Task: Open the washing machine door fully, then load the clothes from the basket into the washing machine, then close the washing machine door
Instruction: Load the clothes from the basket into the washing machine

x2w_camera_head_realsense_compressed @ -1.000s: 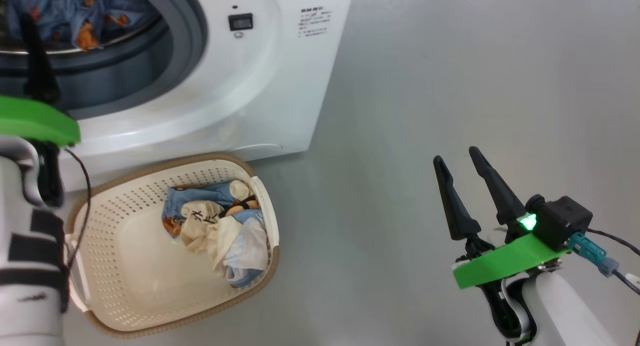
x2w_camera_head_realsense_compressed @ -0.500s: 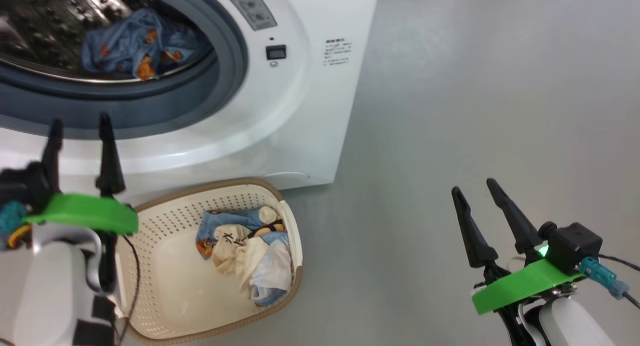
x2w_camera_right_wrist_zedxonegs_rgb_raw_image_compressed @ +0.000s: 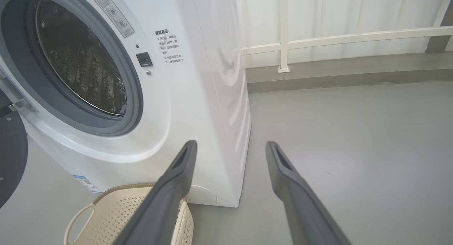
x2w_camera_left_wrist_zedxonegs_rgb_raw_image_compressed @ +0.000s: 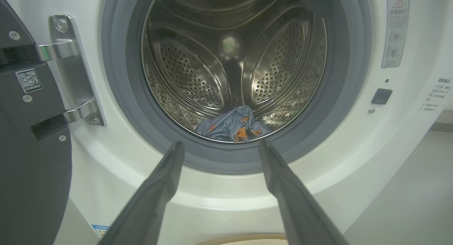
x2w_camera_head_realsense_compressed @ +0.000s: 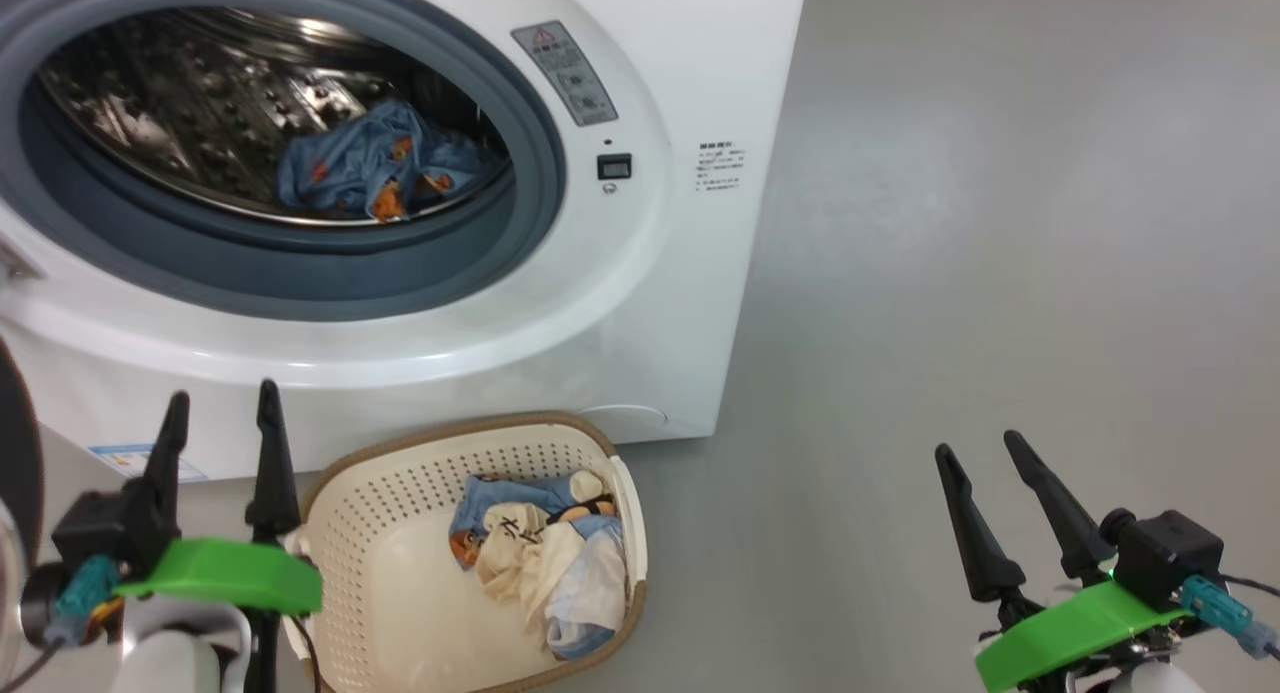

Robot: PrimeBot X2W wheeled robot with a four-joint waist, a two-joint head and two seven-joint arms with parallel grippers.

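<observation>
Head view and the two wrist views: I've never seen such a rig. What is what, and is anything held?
A two-armed wheeled robot faces a washing machine. One picture looks down from its head; the other two look along each arm's dark fingers. The left gripper and right gripper are open, holding nothing. The washing machine door stands open. One blue garment lies in the drum; more clothes lie in the basket on the floor.
</observation>
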